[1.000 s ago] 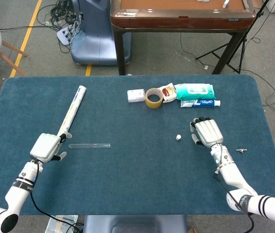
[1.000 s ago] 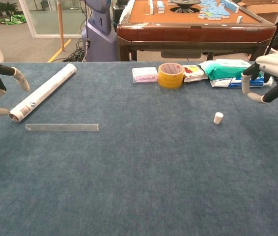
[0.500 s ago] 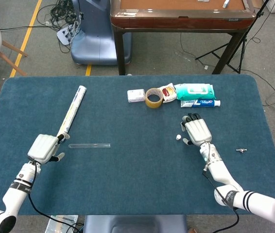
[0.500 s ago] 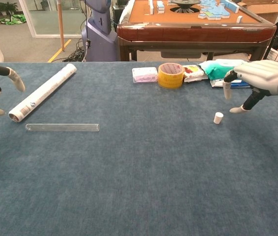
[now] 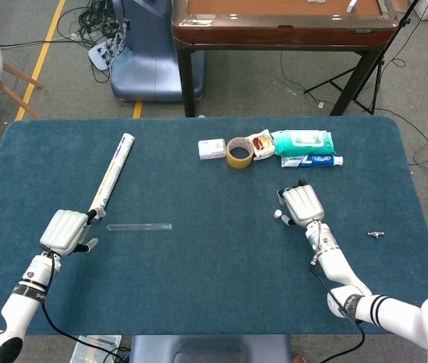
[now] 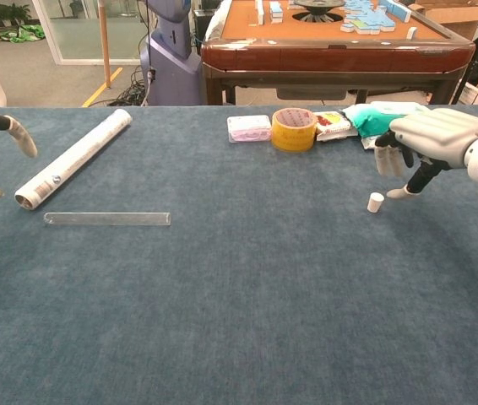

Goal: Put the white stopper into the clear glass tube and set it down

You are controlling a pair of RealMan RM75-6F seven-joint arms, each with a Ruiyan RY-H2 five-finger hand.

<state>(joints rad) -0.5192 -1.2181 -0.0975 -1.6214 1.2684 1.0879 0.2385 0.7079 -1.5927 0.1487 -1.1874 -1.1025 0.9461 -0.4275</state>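
The stopper (image 6: 376,202) stands upright on the blue worktop (image 5: 214,287), right of centre, with nothing holding it. My right hand (image 6: 429,140) hovers just above and beside it, fingers apart and curled downward, empty; the thumb tip (image 6: 397,193) sits close to the stopper's right side, though I cannot tell whether it touches. The tube (image 5: 139,226) lies flat on the left part of the worktop, well apart from the stopper. A rolled paper (image 5: 113,175) lies just behind the tube, at an angle. My left hand (image 5: 64,231) hangs near the tube's left end, fingers spread, holding nothing.
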